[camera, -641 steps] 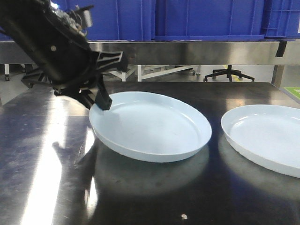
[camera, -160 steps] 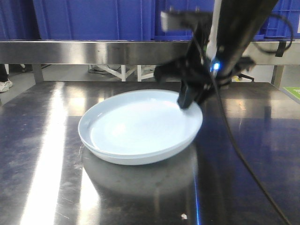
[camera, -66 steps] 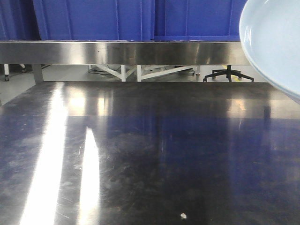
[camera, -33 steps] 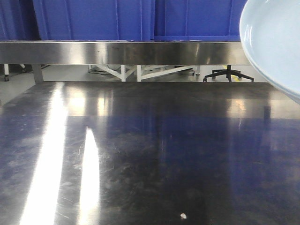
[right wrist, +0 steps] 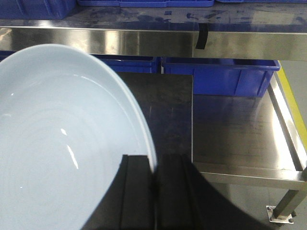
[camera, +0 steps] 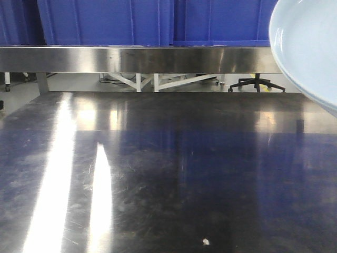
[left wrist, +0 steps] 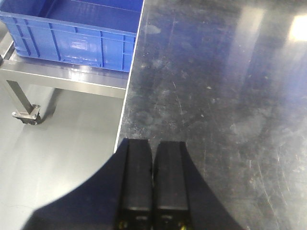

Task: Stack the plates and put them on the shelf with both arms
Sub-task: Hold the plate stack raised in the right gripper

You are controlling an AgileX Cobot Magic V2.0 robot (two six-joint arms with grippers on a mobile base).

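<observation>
Shelf [camera: 131,59]: steel rail across the background, behind tabletop [camera: 168,168]; blue crates [camera: 105,21] on the tier above the rail, more crates on a lower tier in the right wrist view. Plates [right wrist: 57,143]: held clear of the tabletop at upper right of the front view, tilted, cut by the frame edge; only one upper face visible. Right gripper [right wrist: 154,165]: clamped on the plates, near rim pinched between both fingers. Left gripper [left wrist: 153,146]: fingers pressed together, nothing between, above the tabletop's left edge.
</observation>
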